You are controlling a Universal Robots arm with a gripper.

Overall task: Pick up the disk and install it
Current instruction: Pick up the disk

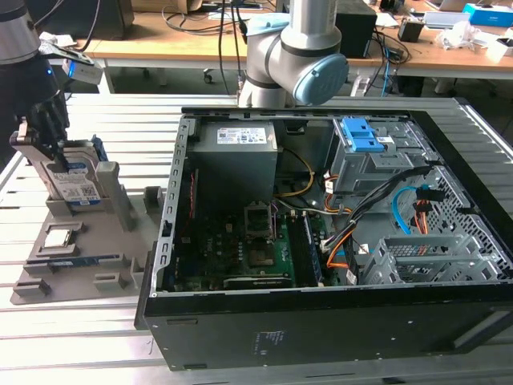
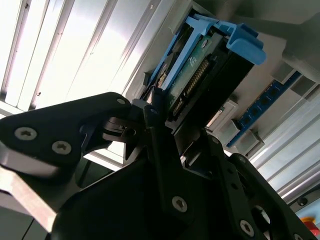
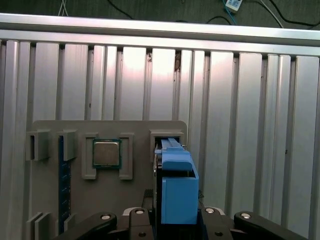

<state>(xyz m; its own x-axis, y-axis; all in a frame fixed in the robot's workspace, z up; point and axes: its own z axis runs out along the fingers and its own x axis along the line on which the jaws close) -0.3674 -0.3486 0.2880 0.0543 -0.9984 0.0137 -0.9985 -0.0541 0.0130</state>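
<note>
Your end effector (image 1: 44, 143) is clamped on the disk (image 1: 76, 186). The disk stands upright in the grey holder (image 1: 80, 257) on the worktop (image 1: 72, 345), to the exterior view's left of the open computer case (image 1: 321, 321). In the first wrist view, its blue carrier (image 3: 176, 190) sits between the fingers (image 3: 137, 215), near the square chip (image 3: 106, 152).

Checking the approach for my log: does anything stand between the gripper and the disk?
Nothing visible does. The gripper is right at the disk, which stands on edge in the grey holder.
</note>
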